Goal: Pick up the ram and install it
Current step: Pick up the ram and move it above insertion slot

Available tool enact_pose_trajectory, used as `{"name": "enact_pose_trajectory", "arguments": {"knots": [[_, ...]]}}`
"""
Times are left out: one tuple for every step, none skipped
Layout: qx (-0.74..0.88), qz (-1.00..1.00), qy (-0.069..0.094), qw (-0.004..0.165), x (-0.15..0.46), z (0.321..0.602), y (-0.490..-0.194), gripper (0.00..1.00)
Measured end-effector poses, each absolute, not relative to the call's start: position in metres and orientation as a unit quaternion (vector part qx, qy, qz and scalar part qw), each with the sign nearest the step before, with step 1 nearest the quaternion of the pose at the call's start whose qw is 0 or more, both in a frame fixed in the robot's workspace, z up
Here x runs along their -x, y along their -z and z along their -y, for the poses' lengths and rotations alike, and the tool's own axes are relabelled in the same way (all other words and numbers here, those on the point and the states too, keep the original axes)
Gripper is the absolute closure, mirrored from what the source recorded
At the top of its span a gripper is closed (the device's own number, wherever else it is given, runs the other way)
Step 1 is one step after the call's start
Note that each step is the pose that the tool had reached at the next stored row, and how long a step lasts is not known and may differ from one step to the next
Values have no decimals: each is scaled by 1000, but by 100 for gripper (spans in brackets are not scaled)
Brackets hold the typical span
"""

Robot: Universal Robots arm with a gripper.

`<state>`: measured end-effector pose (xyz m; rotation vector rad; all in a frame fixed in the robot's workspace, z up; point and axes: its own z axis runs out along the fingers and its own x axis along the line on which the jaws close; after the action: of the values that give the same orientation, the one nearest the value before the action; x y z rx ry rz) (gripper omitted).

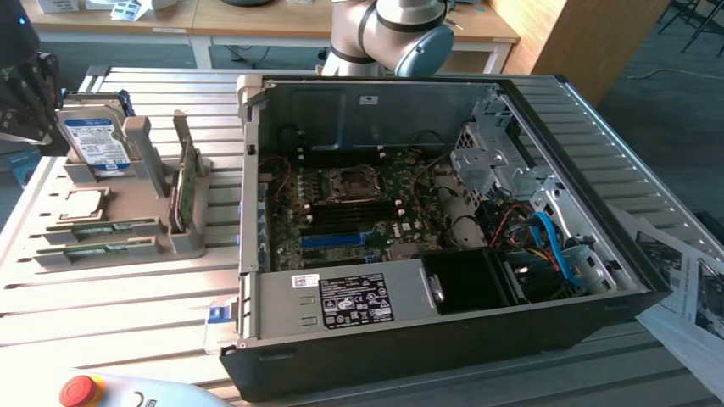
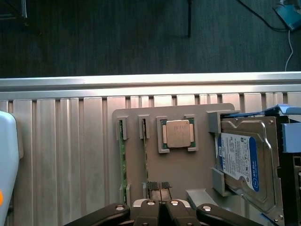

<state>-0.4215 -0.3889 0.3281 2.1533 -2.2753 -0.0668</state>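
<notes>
PICKUP NOT YET MADE: The gripper (image 2: 160, 186) hangs over the grey holder (image 2: 186, 169) with its claw clenched on nothing, fingertips pressed together well above the ram (image 2: 145, 157). They do not touch the stick. The green stick stands on edge in its slot, between a second stick (image 2: 123, 155) and the silver processor (image 2: 178, 133). The hard drive (image 2: 240, 160) sits at the holder's other end.

In the exterior view the ram (image 1: 108, 227) rests in the holder on the slatted table (image 1: 125, 305), to the exterior view's left of the open case (image 1: 453, 339) and well apart from the motherboard (image 1: 351, 212). By the look of it no part of the job is done: both the pick and the install remain.
</notes>
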Motion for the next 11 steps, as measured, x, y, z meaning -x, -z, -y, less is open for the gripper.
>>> {"name": "enact_pose_trajectory", "arguments": {"knots": [[-687, 726, 21, 4, 422, 389, -326, 89], [-687, 726, 21, 4, 422, 389, -324, 89], [-687, 726, 21, 4, 422, 389, -323, 89], [-687, 726, 21, 4, 422, 389, -321, 89], [-687, 726, 21, 4, 422, 389, -319, 89], [-687, 726, 21, 4, 422, 389, -317, 89], [-687, 726, 21, 4, 422, 389, -315, 89], [-687, 726, 21, 4, 422, 389, -314, 89], [-687, 726, 21, 4, 422, 389, -312, 89], [-687, 726, 21, 4, 422, 389, -310, 89], [-687, 726, 21, 4, 422, 389, -308, 89]]}}
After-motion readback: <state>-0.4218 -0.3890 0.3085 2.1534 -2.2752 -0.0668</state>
